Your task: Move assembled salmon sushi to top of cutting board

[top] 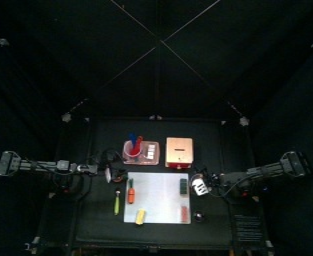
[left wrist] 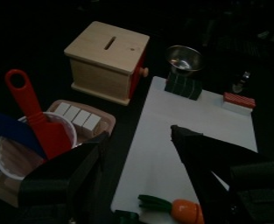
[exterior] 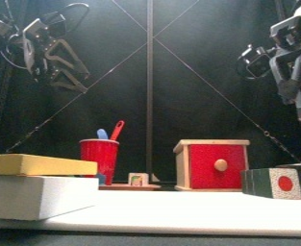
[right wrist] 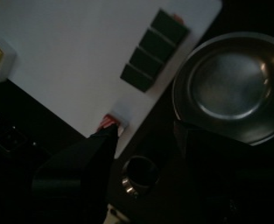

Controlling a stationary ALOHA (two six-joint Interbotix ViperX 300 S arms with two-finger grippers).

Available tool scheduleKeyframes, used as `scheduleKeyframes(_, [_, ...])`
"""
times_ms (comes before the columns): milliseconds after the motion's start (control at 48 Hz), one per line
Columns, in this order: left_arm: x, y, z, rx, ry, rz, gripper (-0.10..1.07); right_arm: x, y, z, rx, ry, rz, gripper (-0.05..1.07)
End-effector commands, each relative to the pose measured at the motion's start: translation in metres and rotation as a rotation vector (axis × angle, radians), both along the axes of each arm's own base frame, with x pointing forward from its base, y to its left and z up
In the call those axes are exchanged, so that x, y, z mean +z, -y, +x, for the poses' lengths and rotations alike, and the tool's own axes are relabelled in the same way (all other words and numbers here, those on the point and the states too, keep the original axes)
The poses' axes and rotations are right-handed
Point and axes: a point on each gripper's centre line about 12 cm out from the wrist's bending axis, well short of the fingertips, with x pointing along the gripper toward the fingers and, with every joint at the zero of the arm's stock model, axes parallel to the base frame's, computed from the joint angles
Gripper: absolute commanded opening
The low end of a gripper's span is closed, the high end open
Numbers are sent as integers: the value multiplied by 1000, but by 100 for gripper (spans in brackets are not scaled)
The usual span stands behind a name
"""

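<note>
The assembled salmon sushi (right wrist: 109, 125) is a tiny lump, red-pink over pale white. It sits at the 5 o'clock corner of the cutting board (top: 159, 203); whether it rests on the board or just off it is hard to tell from these views.

By count there is one board, one sushi, one yellow stick (top: 140, 215), one red stick (top: 129, 197), one dark green strip (right wrist: 160, 48), one metal bowl (right wrist: 233, 87), one wooden box (left wrist: 104, 61) and one small tray (left wrist: 74, 122) with a red cup (exterior: 99, 156) on it.

The yellow stick lies toward the board's 7 o'clock corner, the red stick at its 9 o'clock edge and the green strip near 1 o'clock, leaving the middle bare. The box and tray stand on the surface past 12 o'clock.

The left tool (left wrist: 139, 144) hangs off the board's 10 o'clock corner, spread. The right tool (right wrist: 139, 144) hangs at 3 o'clock by the bowl, spread wide and gripping nothing.
</note>
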Motion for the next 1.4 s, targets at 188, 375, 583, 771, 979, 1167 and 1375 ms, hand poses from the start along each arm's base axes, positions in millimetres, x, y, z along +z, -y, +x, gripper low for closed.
scheduleKeyframes(188, [1, -1, 0, -2, 1, 9, 93, -8, -33, 30, -10, -50, 86, 88])
scheduleKeyframes(375, [1, -3, 0, 6, 2, 12, 93, -12, -50, 48, -30, -64, 79, 88])
scheduleKeyframes(583, [-1, -4, -1, 9, -5, 17, 93, -9, -57, 71, -71, -31, 88, 88])
scheduleKeyframes(771, [-7, -5, -4, 12, -21, 23, 93, -20, -66, 67, -112, -95, 128, 89])
scheduleKeyframes(979, [-9, -4, -4, 7, -25, 19, 93, -39, -83, 64, -196, -159, 167, 89])
scheduleKeyframes(1167, [-8, -6, -4, 13, -24, 25, 93, -56, -95, 72, -248, -160, 199, 88])
scheduleKeyframes(1375, [-9, -5, -4, 5, -25, 19, 93, -70, -99, 78, -268, -185, 212, 88])
